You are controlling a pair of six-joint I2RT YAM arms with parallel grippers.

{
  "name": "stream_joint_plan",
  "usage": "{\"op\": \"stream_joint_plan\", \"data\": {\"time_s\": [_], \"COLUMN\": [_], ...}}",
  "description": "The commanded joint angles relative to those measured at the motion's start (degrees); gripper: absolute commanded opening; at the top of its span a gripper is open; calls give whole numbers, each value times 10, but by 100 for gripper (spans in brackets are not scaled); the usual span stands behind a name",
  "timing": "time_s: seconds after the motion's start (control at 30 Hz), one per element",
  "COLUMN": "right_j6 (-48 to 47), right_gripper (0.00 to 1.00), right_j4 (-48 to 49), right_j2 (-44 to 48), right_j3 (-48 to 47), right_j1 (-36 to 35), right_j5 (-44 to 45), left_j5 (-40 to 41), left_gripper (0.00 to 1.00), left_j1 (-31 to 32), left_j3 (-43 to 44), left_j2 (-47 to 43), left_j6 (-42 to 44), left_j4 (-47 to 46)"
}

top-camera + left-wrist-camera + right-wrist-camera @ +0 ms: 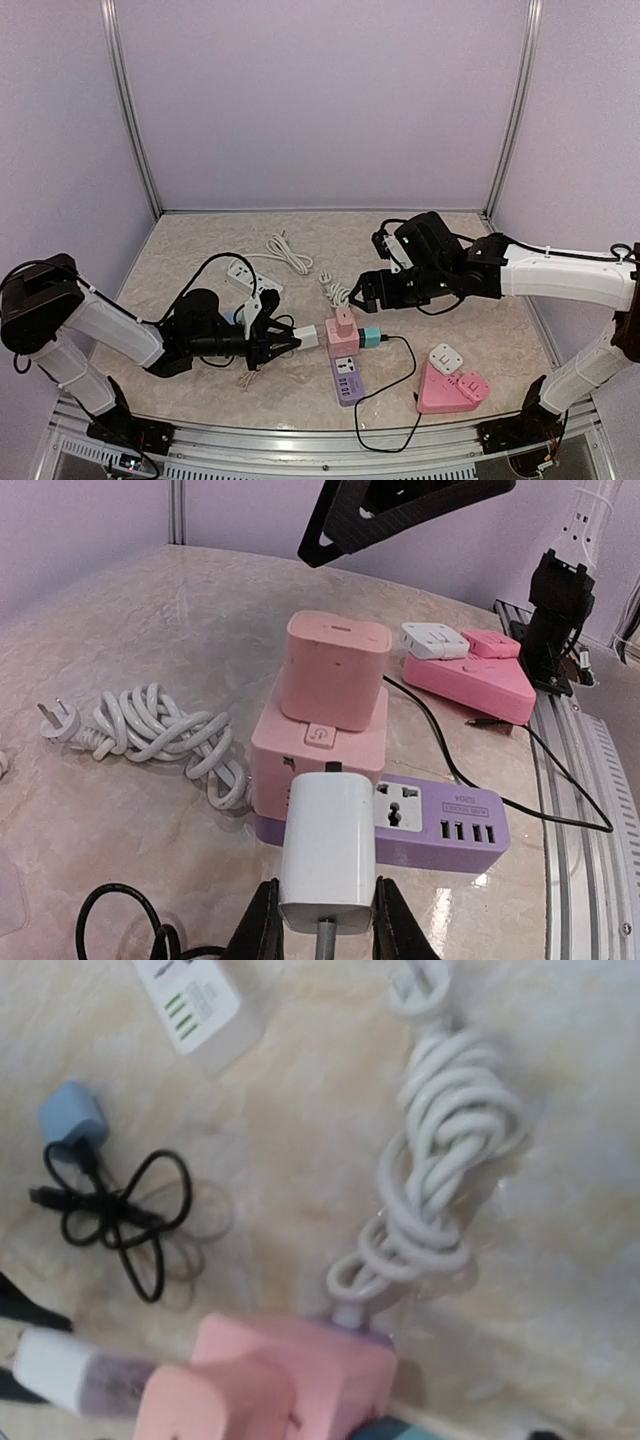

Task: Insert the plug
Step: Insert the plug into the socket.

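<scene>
Low in the middle of the overhead frame, the left gripper (287, 345) was clamped on the white plug (306, 338), which sat right against the pink and purple power strip (347, 380). The right gripper (357, 292) hung just above the strip, jaws apart and empty.

Over on the right sits the pink triangular socket block (436, 400) (470, 685), flat on the marble table (200, 235). A white adapter (444, 358) (432, 640) rests on the block's far corner, and a small pink plug (470, 383) (490, 642) is right beside it, also on the block. Just left of the block, a thin black cable (414, 362) (500, 800) loops down toward the near edge. Well to the block's left and farther back is a white power strip (240, 272) (190, 995). A loose white cord (290, 250) is curled farther back still. A blue charger (70, 1115) lies out that way too, with its black lead (125, 1225) in a tangle.
</scene>
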State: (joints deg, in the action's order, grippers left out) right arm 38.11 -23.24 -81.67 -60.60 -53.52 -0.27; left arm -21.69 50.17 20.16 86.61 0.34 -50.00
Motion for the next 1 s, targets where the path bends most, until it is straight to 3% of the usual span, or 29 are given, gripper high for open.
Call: {"op": "stream_joint_plan", "data": {"time_s": [0.0,0.1,0.33,0.53,0.97], "right_j6": [-14,6,-11,12,8], "right_gripper": [81,80,78,71,66], "right_j4": [56,70,102,119,136], "right_j2": [11,3,3,-28,-49], "right_j3": [10,17,47,64,65], "right_j1": [35,44,46,64,67], "right_j5": [-51,-66,-94,-124,-163], "left_j5": [-27,-74,-122,-66,-98], "left_gripper": [0,0,0,0,0], "left_j1": [-16,-21,-49,-46,-50], "left_j3": [33,23,14,34,20], "left_j2": [82,120,168,181,188], "left_j6": [-21,13,67,68,137], "left_j4": [-139,-198,-208,-210,-156]}}
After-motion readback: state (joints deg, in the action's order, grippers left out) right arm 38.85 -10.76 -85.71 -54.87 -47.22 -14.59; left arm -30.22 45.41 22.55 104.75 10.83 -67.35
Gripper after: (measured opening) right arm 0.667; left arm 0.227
